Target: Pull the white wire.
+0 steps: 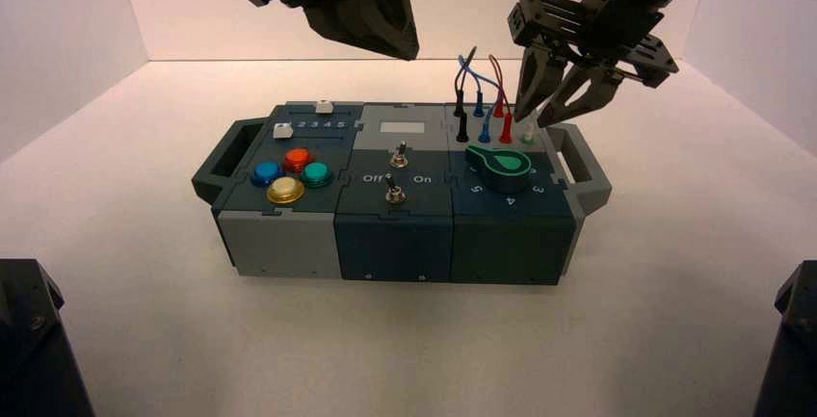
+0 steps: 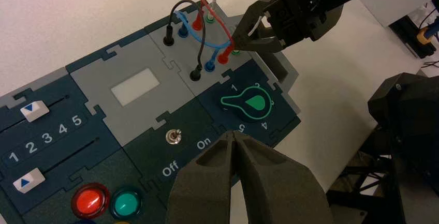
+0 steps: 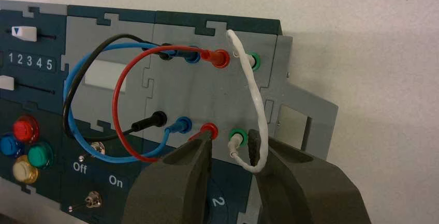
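Because the white wire (image 3: 257, 100) stands in an arch between the two green-ringed sockets (image 3: 239, 132) at the right end of the box's grey wire panel (image 3: 129, 90), we bring the right gripper (image 3: 229, 138) down there, over the near row of plugs. Its jaws stand wide, one on either side of the near white plug (image 3: 235, 142), and we see no grip on anything. That placing makes sense to us: closing there should catch the stiff plug rather than the limp cable, which would probably bend before it pulled free. The wire's near bend crosses over one finger, so we would watch that it does not snag or slip outside the grip. The near red plug (image 3: 208, 131) sits just beside the other finger, and we judge it the likeliest thing to be caught by mistake. Both white plugs appear seated, so the pull is still to come. We have the left gripper (image 2: 233, 133) waiting above the box (image 1: 397, 244), its jaws pressed together around nothing, away from the wires.
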